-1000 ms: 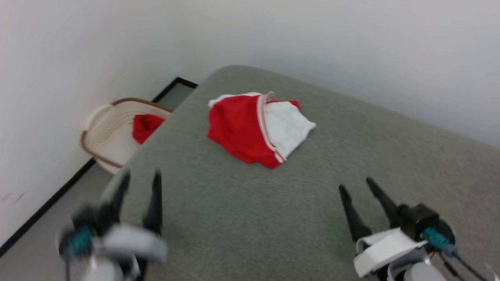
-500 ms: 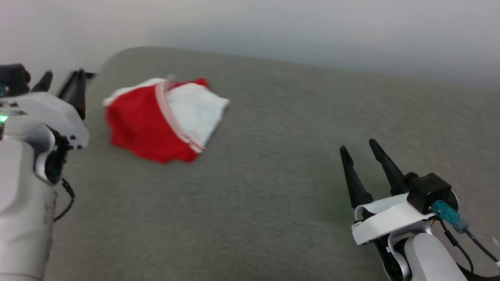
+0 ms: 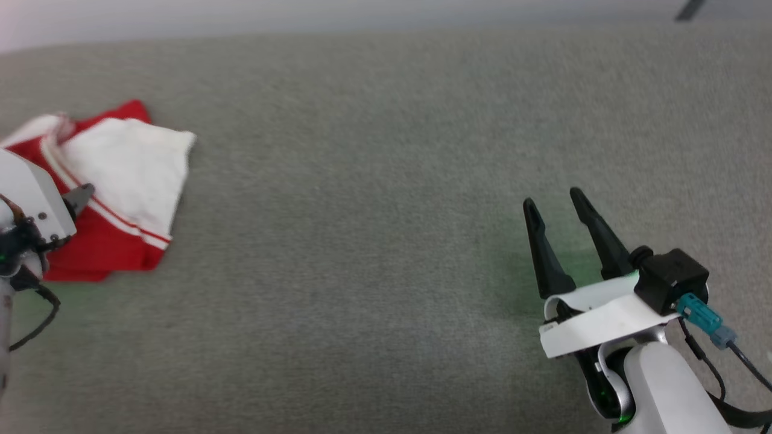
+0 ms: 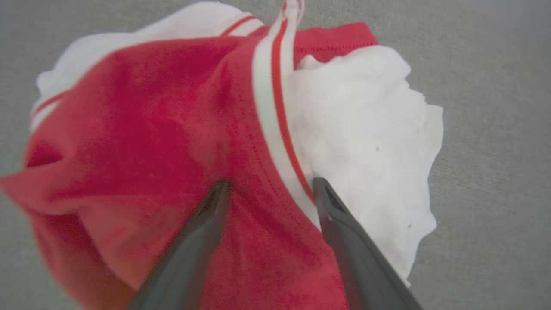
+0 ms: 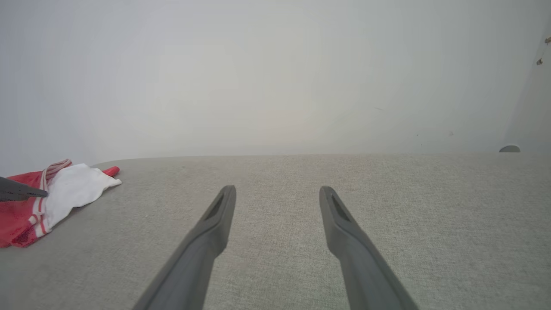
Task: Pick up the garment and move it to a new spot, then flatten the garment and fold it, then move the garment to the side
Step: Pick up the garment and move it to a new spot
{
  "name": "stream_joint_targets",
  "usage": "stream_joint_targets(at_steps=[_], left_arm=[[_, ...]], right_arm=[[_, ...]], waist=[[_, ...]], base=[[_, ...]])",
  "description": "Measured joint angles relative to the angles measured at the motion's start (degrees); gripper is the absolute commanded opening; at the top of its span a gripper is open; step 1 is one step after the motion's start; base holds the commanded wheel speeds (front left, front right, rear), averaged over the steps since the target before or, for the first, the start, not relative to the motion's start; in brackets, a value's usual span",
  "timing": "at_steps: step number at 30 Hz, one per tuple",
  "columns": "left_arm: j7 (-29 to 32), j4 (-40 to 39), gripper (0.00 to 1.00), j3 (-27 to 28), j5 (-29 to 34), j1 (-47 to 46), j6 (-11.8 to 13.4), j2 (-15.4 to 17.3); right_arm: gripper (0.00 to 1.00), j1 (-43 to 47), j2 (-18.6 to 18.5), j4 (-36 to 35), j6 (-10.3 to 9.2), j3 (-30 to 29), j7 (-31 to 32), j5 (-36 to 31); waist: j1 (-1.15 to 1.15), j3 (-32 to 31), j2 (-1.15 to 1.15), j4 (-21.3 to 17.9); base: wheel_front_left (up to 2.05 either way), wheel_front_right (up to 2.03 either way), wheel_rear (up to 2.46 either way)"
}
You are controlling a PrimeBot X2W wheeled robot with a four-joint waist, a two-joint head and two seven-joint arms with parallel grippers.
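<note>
**A:** Looking for the shirt [image 3: 114,181]?

**B:** Finding it at the left end of the grey worktop [image 3: 386,150], lying in a soft bunch, not flat.

**A:** Picking it up with which arm?

**B:** Going with the left end effector [image 4: 271,184]. Hanging right over the shirt, fingers spread wide, holding nothing. Hard telling whether touching the cloth yet.

**A:** And the right end effector [image 3: 552,200]?

**B:** Sitting well apart, over bare worktop, far to the right of the shirt. Spread wide too, holding nothing.

**A:** Running which way, the long side?

**B:** Running along the striped band [image 4: 275,107], straight away from the left fingers. Pointing one finger at the red part, the other at the band's edge beside the white. Probably needing only a drop down and a squeeze.

**A:** Looking like what?

**B:** Showing red cloth on one side, white on the other, with the band between. Folding over itself, much bigger than the end effector. Probably drooping a lot when lifted.
</note>
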Motion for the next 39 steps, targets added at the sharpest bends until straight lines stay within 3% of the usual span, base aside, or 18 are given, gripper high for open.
stream_joint_targets(at_steps=[10,11,12,13,14,23,29,32,39], left_arm=[[2.1,5.5,1.00,-1.2,-1.4,-5.3,0.0,1.1],[2.1,5.6,0.89,-1.2,-1.8,-5.4,0.1,1.2],[2.3,5.6,0.49,-1.3,-2.3,-5.4,0.2,1.5],[2.4,5.5,0.16,-1.3,-2.8,-5.3,0.2,1.8],[2.3,5.4,0.00,-1.4,-3.4,-5.3,0.2,2.1],[-8.0,0.4,0.00,-6.0,-5.3,-1.4,0.5,2.7],[-13.6,-7.0,0.00,-12.1,-7.8,-0.6,0.0,0.4],[-15.3,-11.1,0.00,-15.0,-8.8,-1.1,0.0,2.0],[-16.7,-23.4,0.00,-21.5,-12.5,-4.3,0.0,0.7]], right_arm=[[1.00,-1.8,0.0,-1.6,0.00,0.1,0.0,-1.7],[1.00,-1.8,0.0,-1.6,0.00,0.1,0.0,-1.8],[1.00,-1.8,0.0,-1.6,0.00,0.2,0.0,-1.8],[1.00,-1.9,0.0,-1.5,0.00,0.4,0.0,-2.0],[1.00,-1.9,0.0,-1.4,0.00,0.6,0.0,-2.1],[1.00,-0.5,0.1,-0.2,0.00,0.0,0.0,-1.7],[1.00,1.0,0.1,1.1,0.00,0.3,0.0,-1.0],[1.00,2.2,0.2,1.4,0.00,-0.3,0.0,-0.6],[1.00,5.0,0.2,1.4,0.00,-2.7,0.0,0.9]], waist=[[0.00,8.5,0.00,-4.2],[0.00,9.0,0.00,-4.6],[0.00,9.4,0.00,-5.0],[0.00,9.7,0.00,-5.4],[0.00,9.9,0.00,-5.7],[0.00,7.0,0.00,-6.2],[0.00,2.3,0.00,-4.7],[0.00,-0.3,0.00,-4.1],[0.00,-5.2,0.00,-4.0]], base=[[0.00,0.00,0.00],[0.00,0.00,0.00],[0.00,0.00,0.00],[0.00,0.00,0.00],[0.00,0.00,0.00],[0.00,0.00,0.00],[0.00,0.00,0.00],[0.00,0.00,0.00],[0.00,0.00,0.00]])
